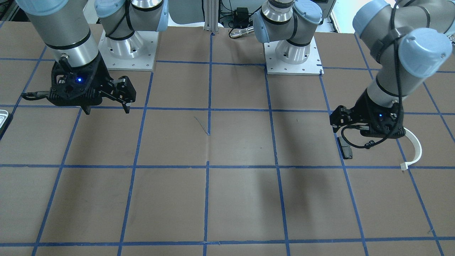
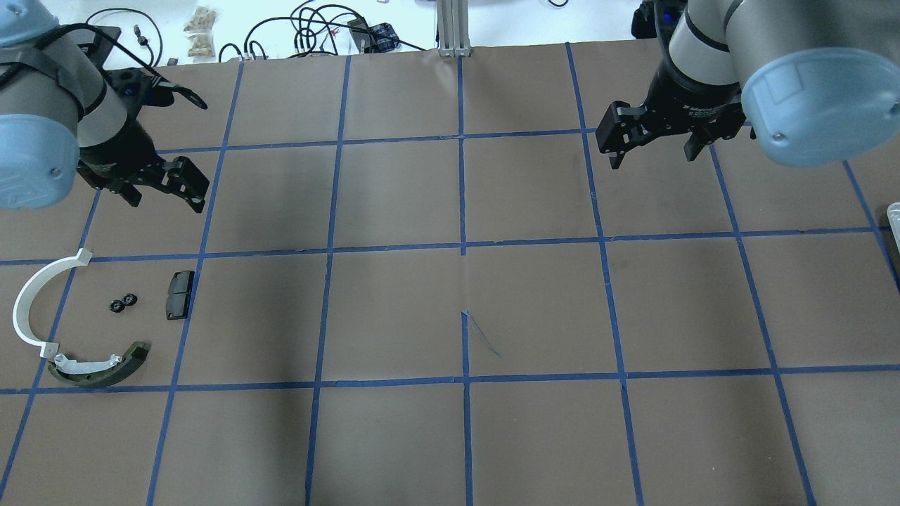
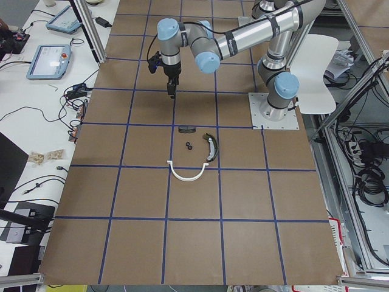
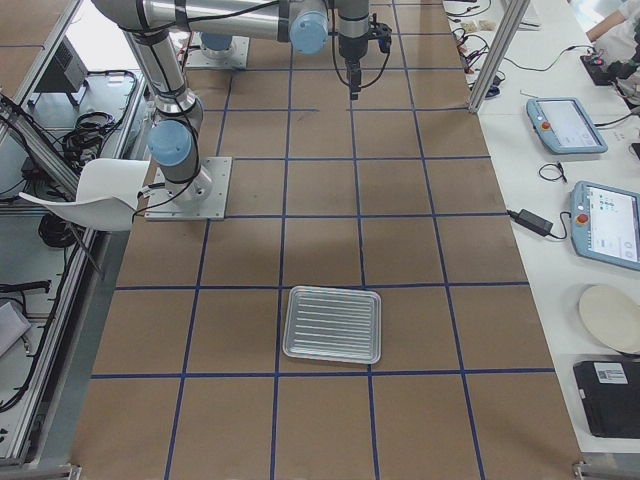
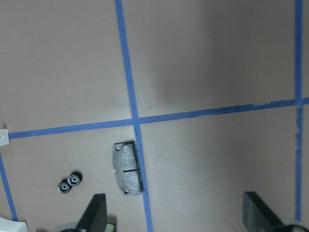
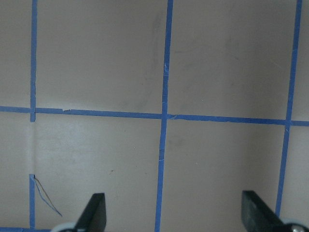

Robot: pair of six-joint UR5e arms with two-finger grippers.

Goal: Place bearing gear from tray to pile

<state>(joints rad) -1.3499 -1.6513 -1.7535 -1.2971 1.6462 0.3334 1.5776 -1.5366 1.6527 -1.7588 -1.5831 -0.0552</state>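
1. 2 small black toothed bearing gears (image 2: 123, 303) lie side by side on my brown desk (image 2: 394, 436), between white plastic arc (image 2: 20, 309) and flat black pad (image 2: 178, 295).
2. Ribbed silvery tray (image 4: 332, 324) sits well apart.
3. I see left hand (image 2: 166, 202) and right hand (image 2: 652, 160) released.

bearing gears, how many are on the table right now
2. The first gear and the second gear lie side by side between the white arc and the black pad. The tray looks empty, so none seem hidden.
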